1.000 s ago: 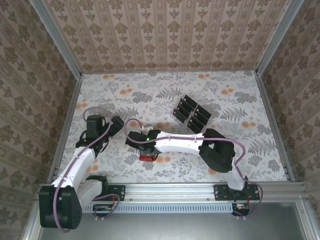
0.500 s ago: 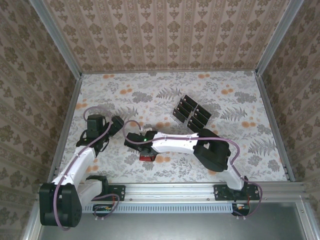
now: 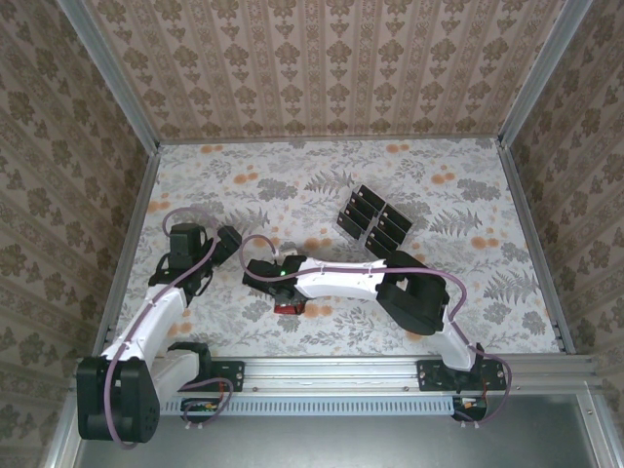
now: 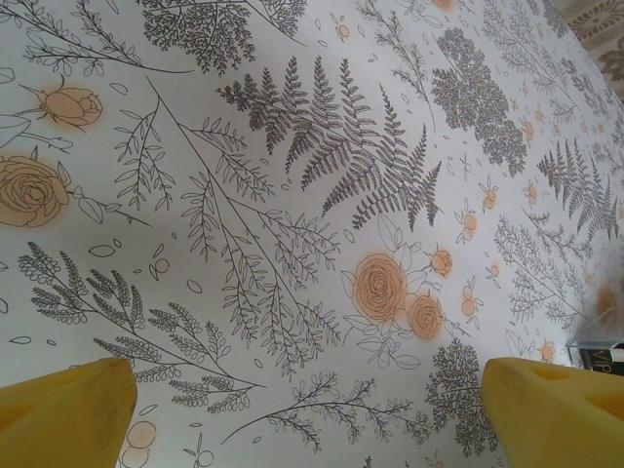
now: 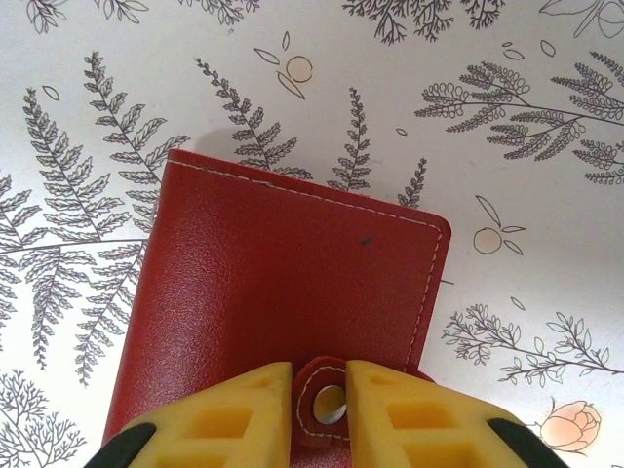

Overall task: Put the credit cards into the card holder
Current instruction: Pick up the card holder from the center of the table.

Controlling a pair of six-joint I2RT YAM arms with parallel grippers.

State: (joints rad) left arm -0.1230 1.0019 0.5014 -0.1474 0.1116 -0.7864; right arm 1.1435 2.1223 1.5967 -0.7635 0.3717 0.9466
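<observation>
**Top view with left and right wrist views.** The tabletop (image 3: 468, 292) is covered by a white cloth printed with grey ferns and orange roses. Beige patterned wallpaper panels (image 3: 322, 68) enclose it on three sides.

The white-and-black left arm (image 3: 146, 322) reaches forward along the left side. The white-and-black right arm (image 3: 351, 278) stretches across the near middle and points leftward.

The clear plastic tiered rack (image 4: 590, 333) stands toward the far middle of the tabletop. It carries the credit cards (image 3: 375, 222), small black rectangular plastic cards set in two rows, well apart from both end effectors.

The card holder (image 3: 287, 308), a small red leather-like folding wallet with pale stitching, lies flat and closed on the cloth. It sits near the front, left of centre, and is partly covered by the right wrist.

The left end effector (image 4: 312, 429) is released. Its yellow fingers stand wide apart above bare cloth and hold nothing.

The right end effector (image 5: 319, 380) is clenched on the card holder. Its two yellow fingers press against either side of the rounded red snap tab (image 5: 330, 402), which has a metal stud at its centre and sits at the wallet's near edge.
</observation>
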